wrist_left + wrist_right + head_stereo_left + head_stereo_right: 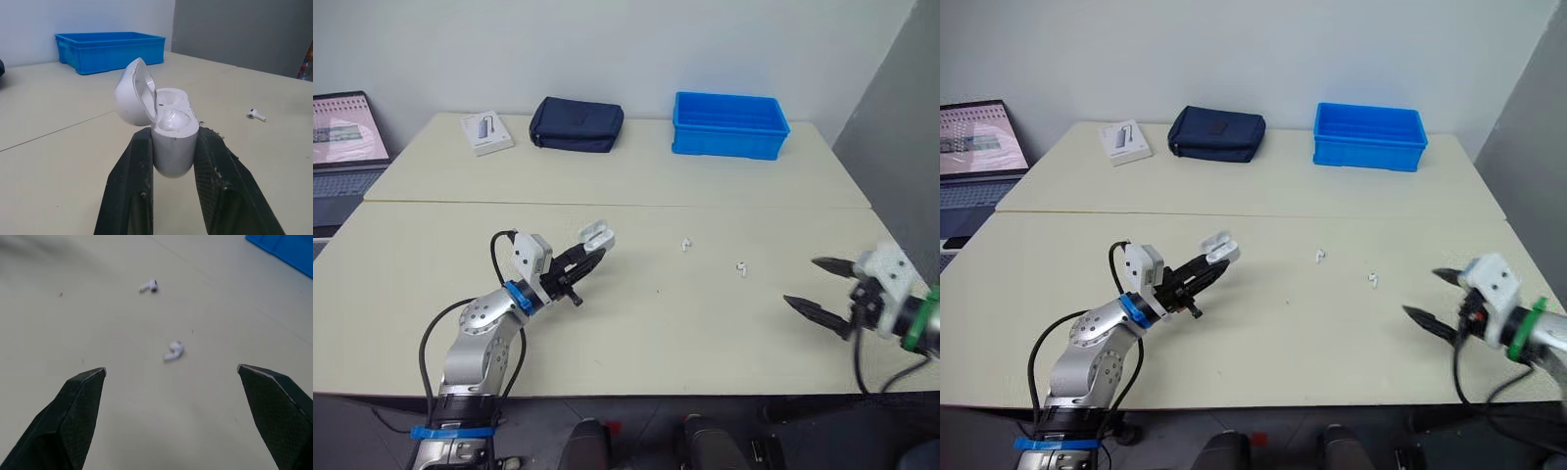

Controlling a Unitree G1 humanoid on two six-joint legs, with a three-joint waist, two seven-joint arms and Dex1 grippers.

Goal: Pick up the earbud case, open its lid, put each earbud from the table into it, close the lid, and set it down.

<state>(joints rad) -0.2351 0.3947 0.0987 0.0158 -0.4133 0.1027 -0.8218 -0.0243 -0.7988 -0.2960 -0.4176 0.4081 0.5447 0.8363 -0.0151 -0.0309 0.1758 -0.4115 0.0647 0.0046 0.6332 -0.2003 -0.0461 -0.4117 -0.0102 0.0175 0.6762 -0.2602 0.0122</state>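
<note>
With its lid (129,95) swung open, the case (171,147) sits clamped in my left gripper (595,251), over the table (656,333). Right of the case lie the near earbud (686,244) and the far earbud (741,266), apart. Further right, my right gripper (803,282) is spread wide, empty.

Office or lab: tables (607,176), laptop (342,147).

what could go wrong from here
The nearer earbud is tiny and lies flat on the table; the open right gripper may flick it away rather than pinch it. The left gripper holds the open earbud case by its rounded lower body, so pressing an earbud in could twist it loose.
</note>
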